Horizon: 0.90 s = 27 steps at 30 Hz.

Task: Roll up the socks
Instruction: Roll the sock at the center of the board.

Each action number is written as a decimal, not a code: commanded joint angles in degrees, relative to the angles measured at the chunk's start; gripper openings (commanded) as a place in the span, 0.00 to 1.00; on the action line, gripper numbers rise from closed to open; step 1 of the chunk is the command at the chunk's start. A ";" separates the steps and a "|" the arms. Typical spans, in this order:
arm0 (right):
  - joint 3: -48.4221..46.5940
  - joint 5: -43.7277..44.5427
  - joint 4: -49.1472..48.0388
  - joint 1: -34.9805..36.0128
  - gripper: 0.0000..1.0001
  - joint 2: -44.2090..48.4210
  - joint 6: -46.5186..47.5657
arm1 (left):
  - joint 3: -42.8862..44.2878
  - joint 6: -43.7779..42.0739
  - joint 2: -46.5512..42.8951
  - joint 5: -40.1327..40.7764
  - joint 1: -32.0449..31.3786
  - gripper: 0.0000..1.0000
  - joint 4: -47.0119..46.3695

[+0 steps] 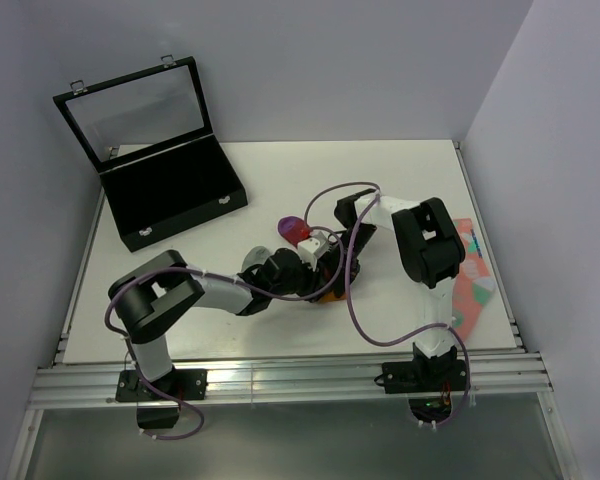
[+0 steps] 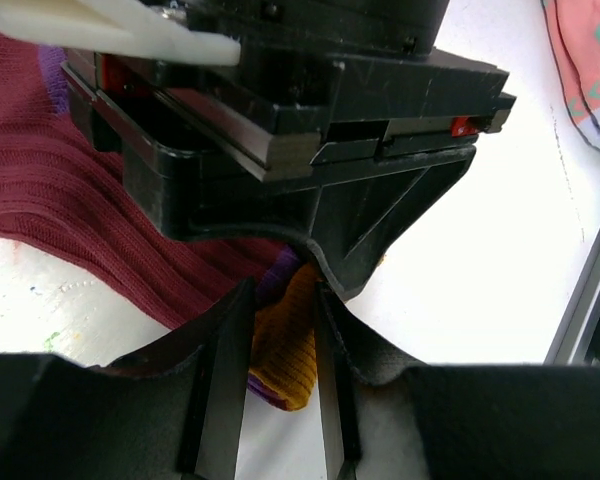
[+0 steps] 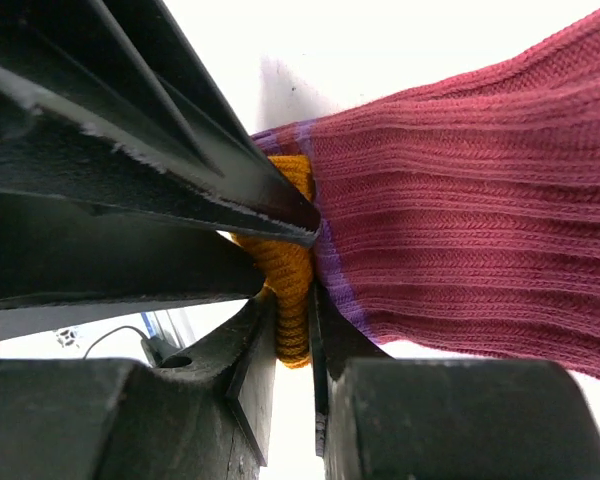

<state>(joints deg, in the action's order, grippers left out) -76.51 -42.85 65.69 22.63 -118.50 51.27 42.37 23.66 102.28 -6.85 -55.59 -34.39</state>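
Here, ribbed magenta-red sock (image 3: pixel 460 200), orange toe (image 3: pixel 290 290).

Right end effector (image 2: pixel 278 312) grips the orange sock toe (image 2: pixel 282 360).

The magenta-red sock (image 3: pixel 460 180) is ribbed knit, with a purple band next to its orange toe (image 3: pixel 290 290). It lies near the middle of the white desk (image 1: pixel 400 190), its purple heel (image 1: pixel 291 223) toward the far side. The bunched toe is pinched by the right tool (image 3: pixel 292 300). From above, the arms cover most of its length, so its folds cannot be told.
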 commanded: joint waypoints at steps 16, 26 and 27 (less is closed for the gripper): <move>-3.38 2.68 1.10 -1.01 0.17 -3.49 -0.99 | -2.55 1.65 3.19 -2.90 -0.22 0.40 -6.56; -4.00 2.68 2.16 -1.27 0.17 -3.58 -0.99 | -2.38 1.30 4.77 -4.66 -0.22 0.43 -5.86; -4.17 2.68 2.16 -1.28 0.17 -3.67 -0.99 | -2.38 1.30 4.86 -4.66 -0.22 0.43 -5.43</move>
<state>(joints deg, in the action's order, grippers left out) -78.81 -42.85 68.45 22.02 -121.01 49.74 40.49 25.17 105.75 -9.65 -55.59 -40.86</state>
